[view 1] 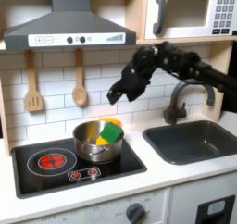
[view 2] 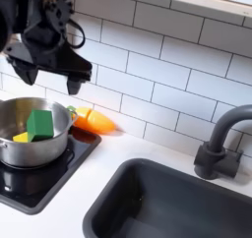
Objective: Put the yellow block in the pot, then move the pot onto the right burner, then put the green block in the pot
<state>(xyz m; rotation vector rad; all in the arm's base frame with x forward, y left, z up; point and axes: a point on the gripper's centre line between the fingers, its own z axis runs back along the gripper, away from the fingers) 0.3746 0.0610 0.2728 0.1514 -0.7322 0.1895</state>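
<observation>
Below your hand the air down to the pot is open; the faucet stands well off toward the second exterior view's right.

A black robot arm reaches in from the first exterior view's right, its hand hanging empty, fingers parted, above the pot on the toy stove. The steel pot sits on the burner nearer the sink, with the green block and the yellow block inside it. Two wooden utensils hang on the tiled wall beneath the range hood.
</observation>
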